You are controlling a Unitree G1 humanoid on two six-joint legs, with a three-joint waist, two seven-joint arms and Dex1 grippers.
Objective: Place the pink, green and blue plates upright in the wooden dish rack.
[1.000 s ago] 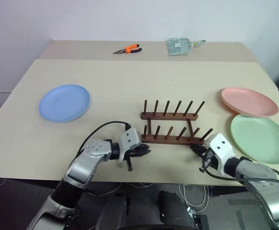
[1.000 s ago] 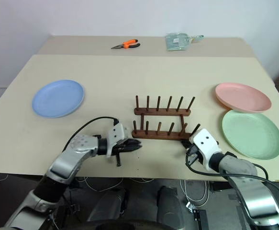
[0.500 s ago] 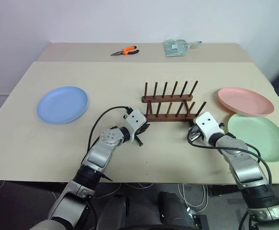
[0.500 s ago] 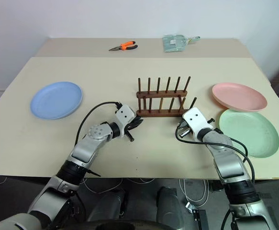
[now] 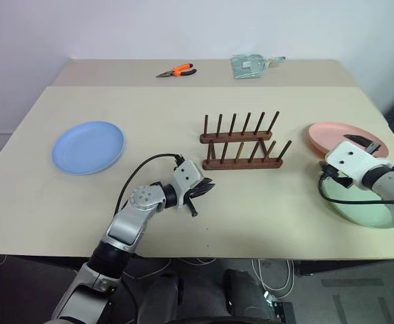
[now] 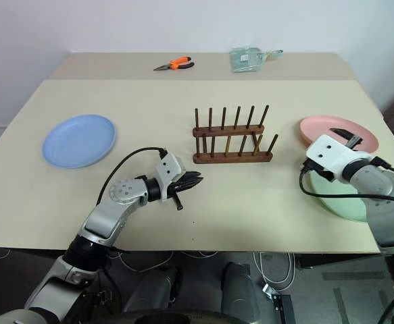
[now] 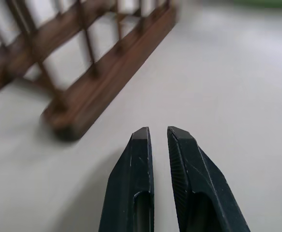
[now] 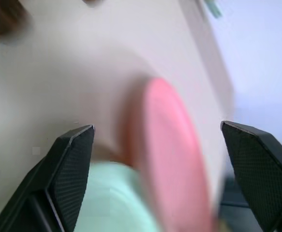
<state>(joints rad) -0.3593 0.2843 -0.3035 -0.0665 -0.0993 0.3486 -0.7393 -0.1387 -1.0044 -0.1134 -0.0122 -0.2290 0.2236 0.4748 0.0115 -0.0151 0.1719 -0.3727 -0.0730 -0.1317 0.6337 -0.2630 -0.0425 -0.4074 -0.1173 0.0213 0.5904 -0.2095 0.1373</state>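
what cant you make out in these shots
- Green plate: head views, largely covered by the right arm, with its claw open.
- Pink plate: near rim hidden behind that claw; blurred in the right wrist view.
- Dish rack: left wrist view, blurred and cut off at the edge.
- Clear packet on the far table: contents too small to tell.

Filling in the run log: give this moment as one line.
left gripper shut, empty, near rack | right gripper open, facing pink plate | rack empty | blue plate flat

Dish rack (image 5: 240, 143): dark brown wood, smooth. Blue plate (image 5: 88, 146), pink plate (image 5: 326, 137): matt. Worktop (image 5: 149, 108): smooth, matt beige.
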